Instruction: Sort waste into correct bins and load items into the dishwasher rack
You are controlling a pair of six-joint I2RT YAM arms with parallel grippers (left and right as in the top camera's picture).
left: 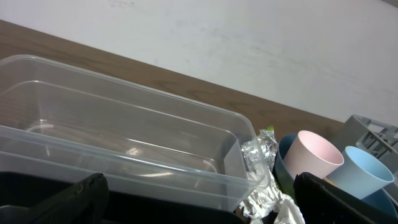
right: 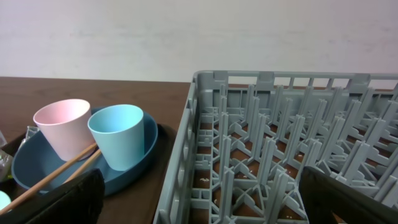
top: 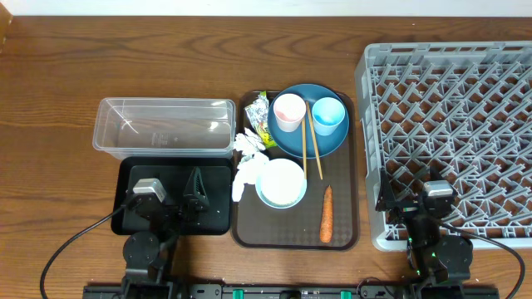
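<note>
On the brown serving tray (top: 341, 237) a blue plate (top: 320, 141) carries a pink cup (top: 289, 112), a light blue cup (top: 328, 116) and chopsticks (top: 306, 149). In front of it are a white bowl (top: 281, 183) and a carrot (top: 327, 213). Tissues (top: 247, 148) and a foil wrapper (top: 259, 112) lie at the tray's left edge. My left gripper (top: 179, 187) is open and empty over the black tray (top: 137, 220), just in front of the clear tub (top: 166, 124). My right gripper (top: 411, 193) hangs open and empty over the near left corner of the dishwasher rack (top: 453, 108).
The left wrist view looks along the empty clear tub (left: 124, 137) toward the wrapper (left: 258, 162) and pink cup (left: 314, 158). The right wrist view shows the rack's pegs (right: 280, 143) with both cups on the plate (right: 146, 155) to the left.
</note>
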